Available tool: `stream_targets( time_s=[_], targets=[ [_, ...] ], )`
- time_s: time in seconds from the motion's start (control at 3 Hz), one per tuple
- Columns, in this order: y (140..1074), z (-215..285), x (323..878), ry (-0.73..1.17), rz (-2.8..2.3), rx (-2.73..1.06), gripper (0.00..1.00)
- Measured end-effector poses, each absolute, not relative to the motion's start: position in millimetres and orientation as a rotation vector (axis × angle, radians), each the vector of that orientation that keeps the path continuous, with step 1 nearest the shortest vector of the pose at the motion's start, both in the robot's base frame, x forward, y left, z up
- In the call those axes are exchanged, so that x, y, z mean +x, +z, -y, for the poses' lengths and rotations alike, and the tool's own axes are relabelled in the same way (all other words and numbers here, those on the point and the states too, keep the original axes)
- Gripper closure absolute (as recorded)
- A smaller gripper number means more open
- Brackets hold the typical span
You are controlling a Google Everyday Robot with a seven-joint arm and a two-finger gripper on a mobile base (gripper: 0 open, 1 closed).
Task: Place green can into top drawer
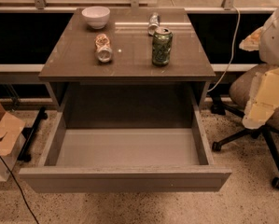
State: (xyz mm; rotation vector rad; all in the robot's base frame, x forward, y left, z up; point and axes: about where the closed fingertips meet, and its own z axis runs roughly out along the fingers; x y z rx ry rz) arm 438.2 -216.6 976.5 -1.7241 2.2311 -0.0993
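Indoors, green can upright on brown table, top drawer open below, hand far right, grip unclear

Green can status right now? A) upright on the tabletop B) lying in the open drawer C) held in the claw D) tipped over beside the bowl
A: the green can stands upright on the table, not in the open top drawer. The claw hangs off to the right over the chair, apart from the can.

The arm was white and rounded, with a cream, blocky link below; its pale tan end effector showed at the right edge.
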Motion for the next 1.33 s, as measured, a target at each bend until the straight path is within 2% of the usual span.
stream_targets(
  time_s=[0.67, 1.0, 1.33],
  targets=[
    [972, 220, 453, -0.093, -2.231, -1.618, 0.0],
    [969, 217, 487, -0.104, -2.208, -1.435, 0.0],
    [969, 217, 487, -0.104, -2.208, -1.433, 0.0]
  ],
)
